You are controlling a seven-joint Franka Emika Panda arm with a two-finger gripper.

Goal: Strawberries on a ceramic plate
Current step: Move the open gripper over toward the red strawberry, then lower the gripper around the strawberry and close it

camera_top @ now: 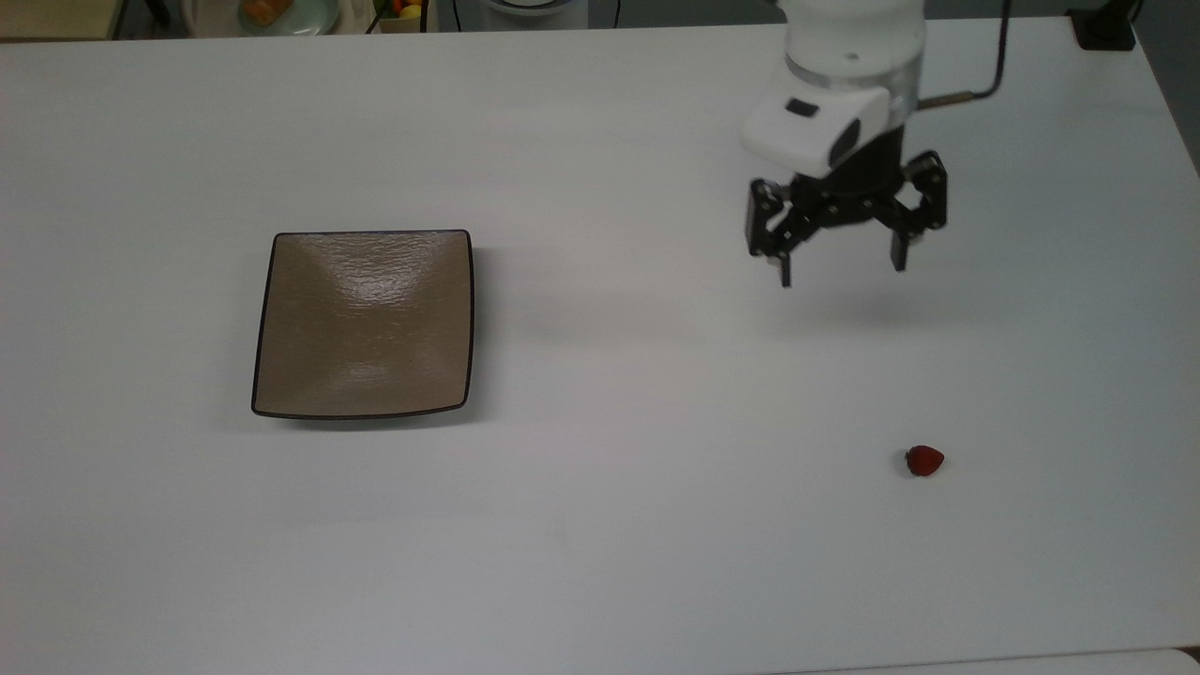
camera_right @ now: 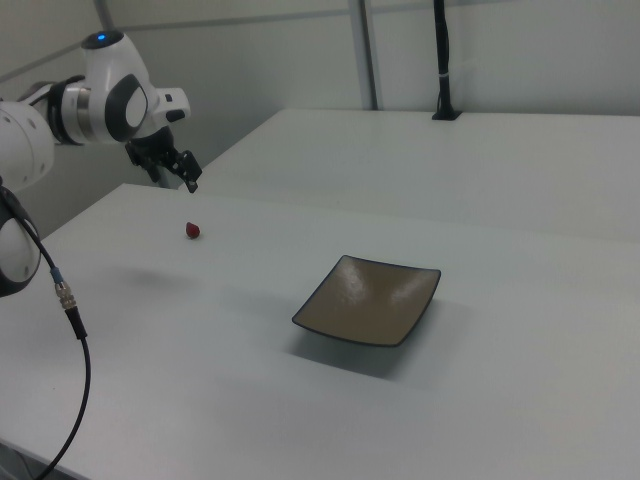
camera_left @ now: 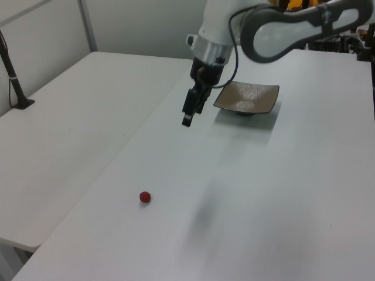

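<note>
A tiny dark-red strawberry [camera_top: 924, 460] lies alone on the white table, low in the top view's right; it also shows in the left view [camera_left: 145, 196] and the right view [camera_right: 192, 231]. The square tan-brown ceramic plate [camera_top: 364, 323] with a thin dark rim sits bare at the top view's left [camera_left: 246, 98] [camera_right: 369, 300]. My gripper [camera_top: 842, 268] hangs open above the table, empty, well above the strawberry in the top view and far right of the plate. It hovers in the air in the left view [camera_left: 190, 114] and the right view [camera_right: 178, 168].
A second white table [camera_left: 76, 111] adjoins this one, with a black post [camera_left: 13, 76] clamped on it. A black mount [camera_top: 1104, 26] sits at the top view's far right corner. Fruit and dishes [camera_top: 281, 11] lie beyond the far edge.
</note>
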